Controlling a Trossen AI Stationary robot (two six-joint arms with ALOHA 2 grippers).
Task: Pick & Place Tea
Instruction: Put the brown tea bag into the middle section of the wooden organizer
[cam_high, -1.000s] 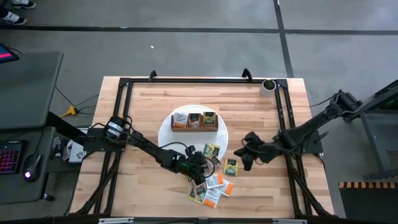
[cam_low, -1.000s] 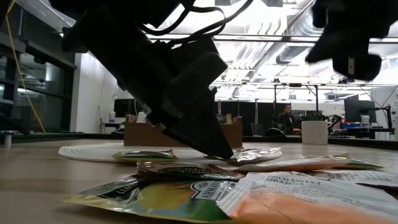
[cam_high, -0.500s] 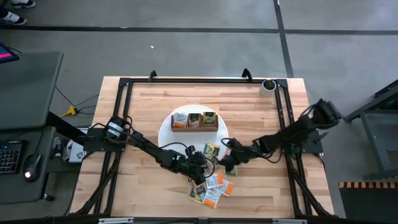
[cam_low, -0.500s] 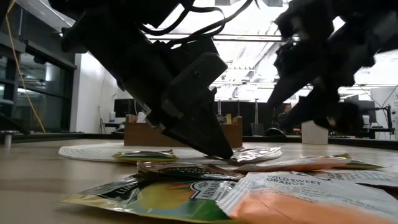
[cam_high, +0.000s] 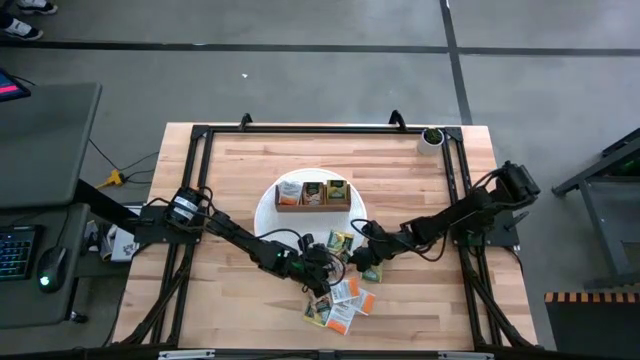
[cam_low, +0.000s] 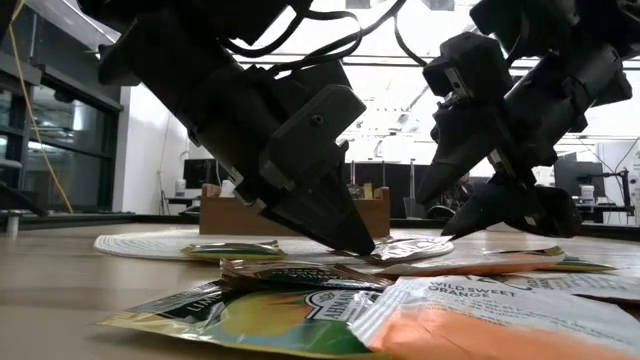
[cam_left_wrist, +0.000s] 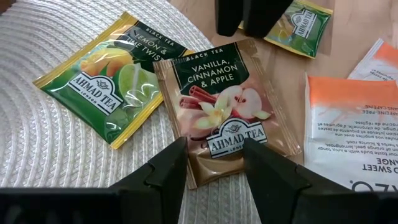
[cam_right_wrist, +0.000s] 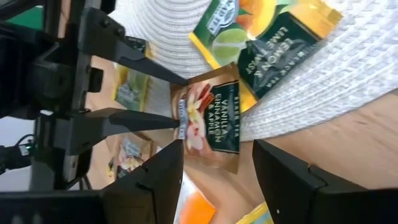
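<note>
A brown tea packet (cam_left_wrist: 224, 106) (cam_right_wrist: 214, 106) lies flat, half on the white round mat (cam_high: 268, 215) and half on the wood. Beside it on the mat lies a green lemon packet (cam_left_wrist: 112, 81). My left gripper (cam_high: 328, 262) (cam_left_wrist: 214, 146) is open, and its tips are down on the brown packet's end. My right gripper (cam_high: 358, 258) (cam_right_wrist: 214, 155) is open and hangs a little above the same packet's other side (cam_low: 447, 212), touching nothing. More tea packets (cam_high: 342, 303) lie in a loose pile nearer the front edge. My left gripper has both spread fingertips (cam_right_wrist: 181, 119) set on the brown packet's short end (cam_left_wrist: 214, 158), one near each side of it. The fingers slant down from the table's left and run along the packet. The packet lies flat under them.
The wooden three-compartment box (cam_high: 313, 193) with packets in it stands on the far part of the mat. An orange packet (cam_left_wrist: 348, 118) and a small green one (cam_left_wrist: 305, 25) lie close by. A white pot with a plant (cam_high: 431, 137) stands at the far right corner.
My right gripper has swung in from the right toward the packets beside the left gripper, come down close to the table and opened. My left gripper and the brown packet have stayed where they were.
</note>
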